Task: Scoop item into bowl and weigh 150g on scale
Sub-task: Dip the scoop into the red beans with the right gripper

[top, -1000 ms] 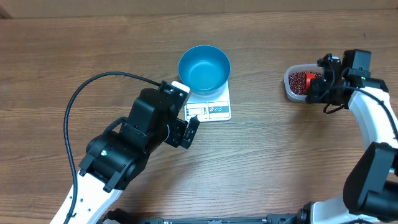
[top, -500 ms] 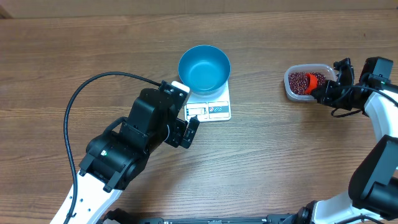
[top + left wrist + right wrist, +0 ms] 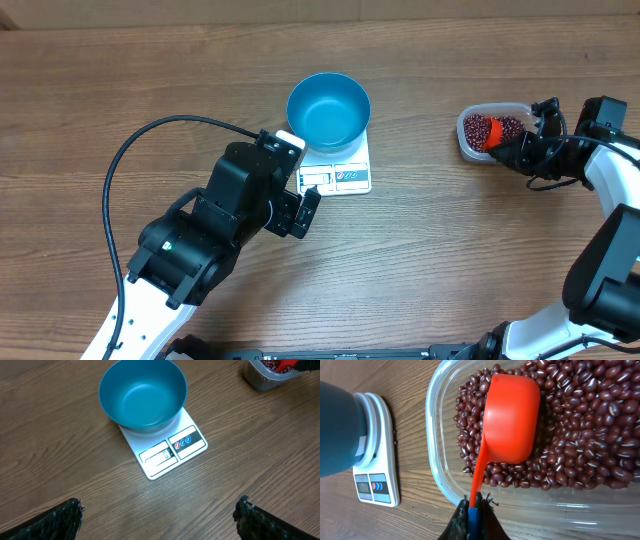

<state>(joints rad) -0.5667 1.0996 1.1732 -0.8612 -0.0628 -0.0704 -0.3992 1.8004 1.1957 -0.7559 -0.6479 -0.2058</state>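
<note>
Beans (image 3: pixel 580 435) lie in the clear tub (image 3: pixel 437 460), right side of the desk (image 3: pixel 50 460). Left pincer (image 3: pixel 157 515) gapes wide, hovering before the scale (image 3: pixel 165 452); blue bowl (image 3: pixel 142 395) sits on it. Right pincer (image 3: pixel 475 522) clamps the red scoop (image 3: pixel 512 417) by its handle, cup on the beans.

Brown wood-grain tabletop (image 3: pixel 90 80) w/ soft, even light throughout

Bright, even, diffuse light from above in all three views. Soft, short shadow beneath bowl (image 3: pixel 142 392) on scale (image 3: pixel 186 440). Small white glints on beans (image 3: pixel 580 435); faint sheen on scoop (image 3: pixel 512 415) and tub (image 3: pixel 436 465) rim. Sharp mid-frame; dark and soft at left-wrist lower corners; blurred at right-wrist left and bottom edges.
</note>
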